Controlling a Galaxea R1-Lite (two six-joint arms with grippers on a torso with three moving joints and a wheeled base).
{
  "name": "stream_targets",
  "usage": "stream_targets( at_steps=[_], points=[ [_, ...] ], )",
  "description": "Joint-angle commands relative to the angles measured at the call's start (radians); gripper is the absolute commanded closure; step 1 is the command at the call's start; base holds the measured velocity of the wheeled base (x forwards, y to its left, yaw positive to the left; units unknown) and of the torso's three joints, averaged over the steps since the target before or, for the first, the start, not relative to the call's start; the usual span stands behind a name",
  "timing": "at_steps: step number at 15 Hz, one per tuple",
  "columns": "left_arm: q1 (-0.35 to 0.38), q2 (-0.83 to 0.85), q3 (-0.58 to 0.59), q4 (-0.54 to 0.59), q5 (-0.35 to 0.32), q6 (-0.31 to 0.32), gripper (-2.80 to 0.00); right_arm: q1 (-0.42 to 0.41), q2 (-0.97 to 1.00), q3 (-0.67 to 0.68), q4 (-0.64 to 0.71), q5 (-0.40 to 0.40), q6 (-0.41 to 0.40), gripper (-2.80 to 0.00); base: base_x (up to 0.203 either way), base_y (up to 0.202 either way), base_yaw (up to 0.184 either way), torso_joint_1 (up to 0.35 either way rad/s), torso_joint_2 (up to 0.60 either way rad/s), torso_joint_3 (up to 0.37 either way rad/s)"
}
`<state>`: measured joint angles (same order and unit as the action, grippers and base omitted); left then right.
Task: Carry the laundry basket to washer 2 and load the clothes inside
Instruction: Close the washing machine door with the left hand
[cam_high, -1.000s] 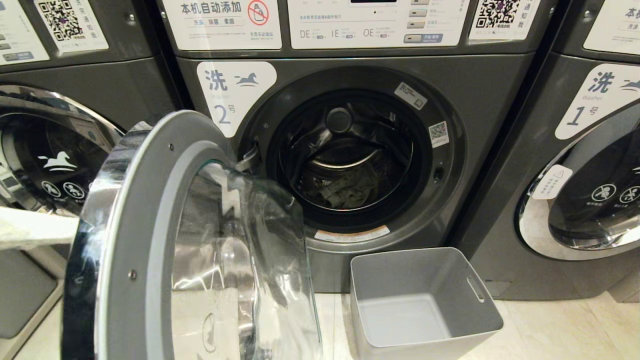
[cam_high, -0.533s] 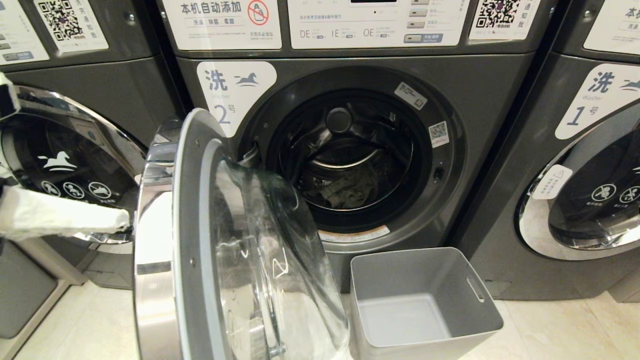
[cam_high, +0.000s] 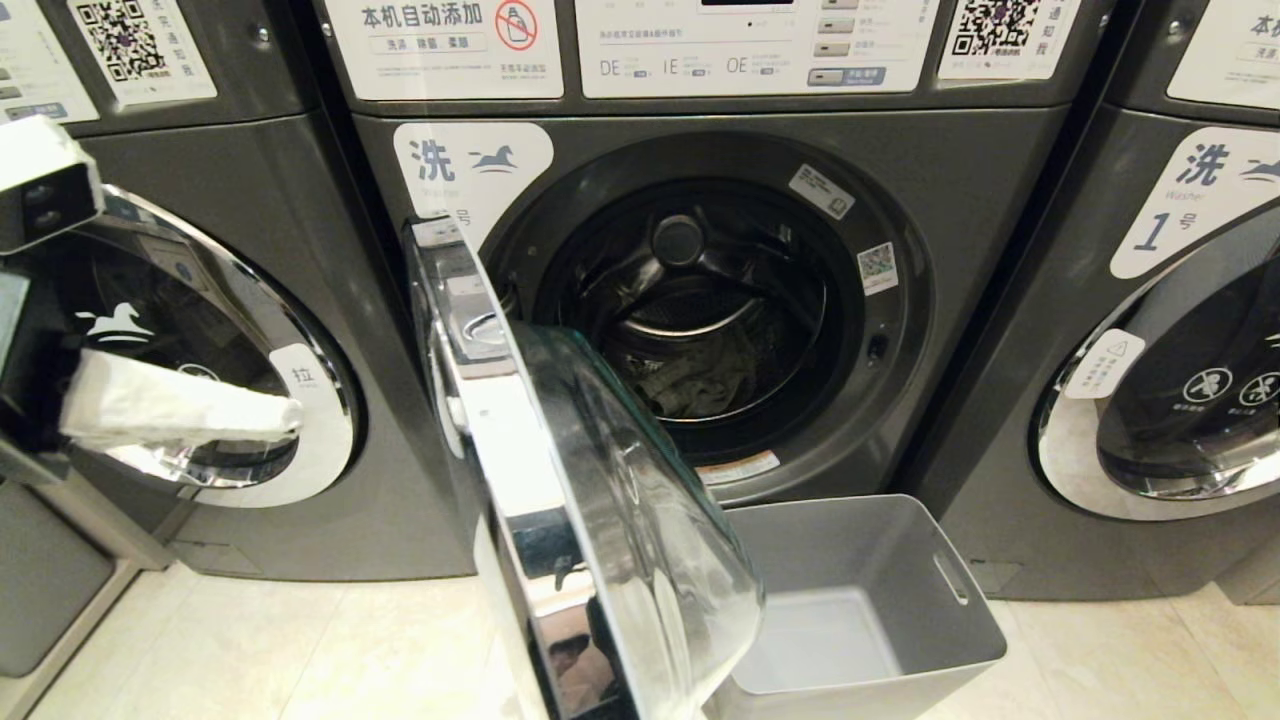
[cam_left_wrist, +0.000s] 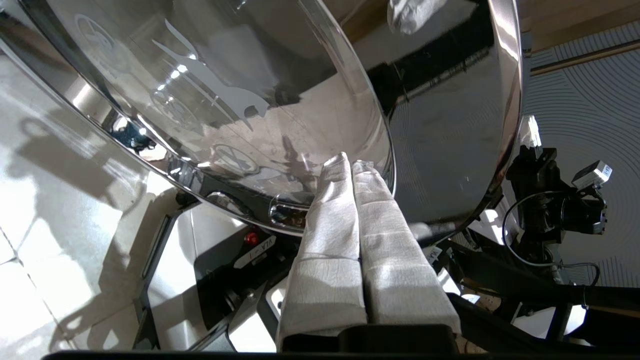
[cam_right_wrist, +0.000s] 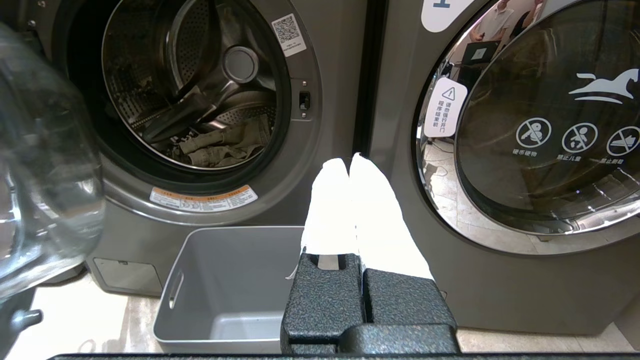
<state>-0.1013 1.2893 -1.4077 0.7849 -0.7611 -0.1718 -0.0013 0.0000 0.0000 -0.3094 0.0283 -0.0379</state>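
Olive clothes (cam_high: 700, 380) lie limp inside washer 2's drum (cam_high: 700, 310); soft and light, best pinched at the waistband. Left gripper (cam_left_wrist: 349, 162) and right gripper (cam_right_wrist: 348, 161) are pressed together, empty.

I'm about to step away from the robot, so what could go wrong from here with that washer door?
The door stands half-swung; its glass bulge overhangs the laundry basket, so it could clip the rim. The left gripper, shut, sits apart from the door, so the door may stop short of latching. The clothes lie low near the drum's front and might catch in the seal.
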Motion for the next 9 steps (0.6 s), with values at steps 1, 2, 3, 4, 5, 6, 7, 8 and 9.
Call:
stream_targets(
  at_steps=[1, 2, 3, 4, 5, 6, 7, 8, 9],
  points=[
    [-0.029, 0.035, -0.002, -0.019, -0.003, -0.002, 0.00, 0.000, 0.002, 0.040, -0.002, 0.001, 0.000, 0.00, 0.000, 0.000, 0.000, 0.000, 0.00, 0.000],
    [-0.047, 0.044, -0.009, -0.033, -0.002, -0.002, 0.00, 0.000, 0.002, 0.040, -0.002, 0.001, 0.000, 0.00, 0.000, 0.000, 0.000, 0.000, 0.00, 0.000],
    [-0.054, 0.054, -0.024, -0.037, -0.001, -0.002, 0.00, 0.000, 0.002, 0.040, -0.002, 0.001, 0.000, 0.00, 0.000, 0.000, 0.000, 0.000, 0.00, 0.000],
    [-0.057, 0.068, -0.044, -0.039, -0.001, -0.006, 0.00, 0.000, 0.002, 0.040, -0.002, 0.001, 0.000, 0.00, 0.000, 0.000, 0.000, 0.000, 0.00, 0.000],
    [-0.062, 0.088, -0.069, -0.040, -0.001, -0.012, 0.00, 0.000, 0.002, 0.040, -0.002, 0.001, 0.000, 0.00, 0.000, 0.000, 0.000, 0.000, 0.00, 0.000],
    [-0.067, 0.109, -0.095, -0.041, -0.001, -0.021, 0.00, 0.000, 0.002, 0.040, -0.002, 0.001, 0.000, 0.00, 0.000, 0.000, 0.000, 0.000, 0.00, 0.000],
    [-0.078, 0.126, -0.122, -0.046, -0.001, -0.035, 0.00, 0.000, 0.002, 0.040, -0.002, 0.001, 0.000, 0.00, 0.000, 0.000, 0.000, 0.000, 0.00, 0.000],
    [-0.089, 0.138, -0.155, -0.053, 0.001, -0.076, 0.00, 0.000, 0.002, 0.040, -0.002, 0.001, 0.000, 0.00, 0.000, 0.000, 0.000, 0.000, 0.00, 0.000],
    [-0.103, 0.153, -0.188, -0.079, 0.004, -0.130, 0.00, 0.000, 0.002, 0.040, -0.002, 0.001, 0.000, 0.00, 0.000, 0.000, 0.000, 0.000, 0.00, 0.000]
  ],
)
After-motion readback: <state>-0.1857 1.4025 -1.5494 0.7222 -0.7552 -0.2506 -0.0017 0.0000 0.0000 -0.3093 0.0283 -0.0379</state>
